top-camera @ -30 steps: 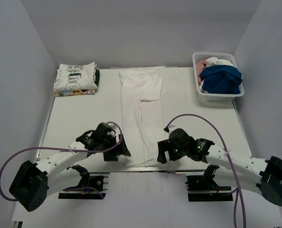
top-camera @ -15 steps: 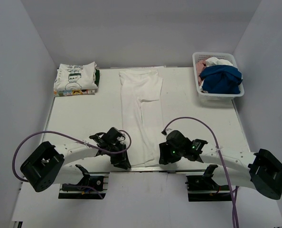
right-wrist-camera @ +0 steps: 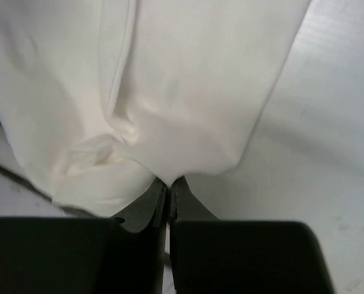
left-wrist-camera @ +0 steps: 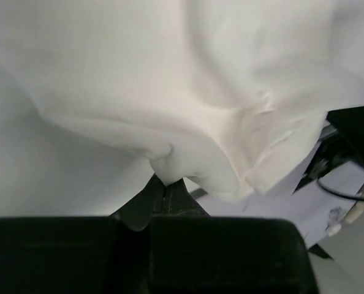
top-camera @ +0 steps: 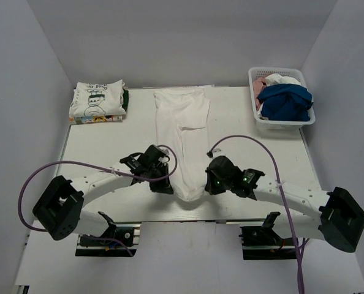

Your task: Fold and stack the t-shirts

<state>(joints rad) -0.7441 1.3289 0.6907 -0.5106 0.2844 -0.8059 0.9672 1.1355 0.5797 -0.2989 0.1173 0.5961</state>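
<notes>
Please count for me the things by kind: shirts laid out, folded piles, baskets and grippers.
white shirt laid out: 1
pile of folded shirts: 1
basket: 1
grippers (left gripper, right gripper, each shut on the white shirt): 2
Total: 5

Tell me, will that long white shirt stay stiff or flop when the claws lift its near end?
Probably floppy: the white t-shirt sags and bunches between the left gripper and right gripper. Likely light, since two pinches at the hem raise it. Its far end lies flat on the table, so it may drag.
</notes>
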